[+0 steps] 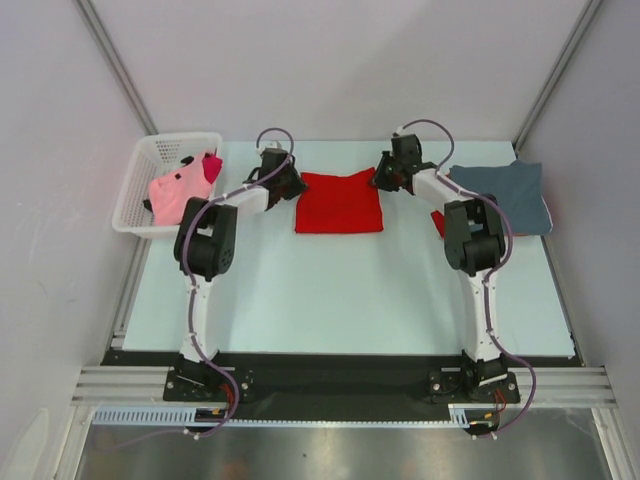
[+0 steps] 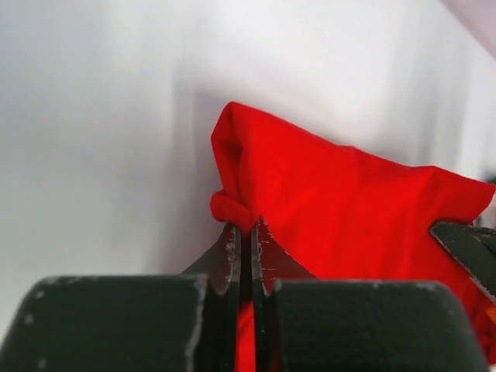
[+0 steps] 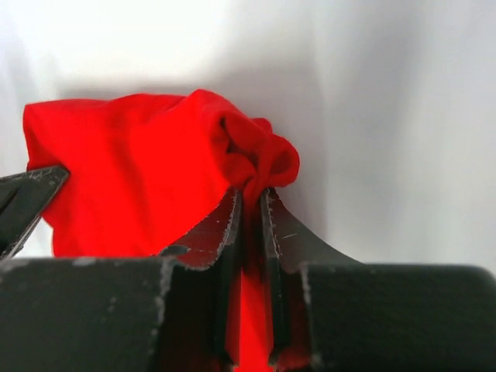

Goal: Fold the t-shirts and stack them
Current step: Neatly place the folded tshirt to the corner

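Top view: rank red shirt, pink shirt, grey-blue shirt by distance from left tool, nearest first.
1. red shirt: centre, its corner pinched in the left tool.
2. pink shirt: left, in the white basket.
3. grey-blue shirt: far right.

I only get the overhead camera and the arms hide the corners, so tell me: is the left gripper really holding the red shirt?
Observer: Yes. The left gripper is shut on the far left corner of the red shirt, with cloth bunched just past its tips.
Operator: And the right one?
Observer: The right gripper is shut on the far right corner, and red cloth runs down between its jaws.
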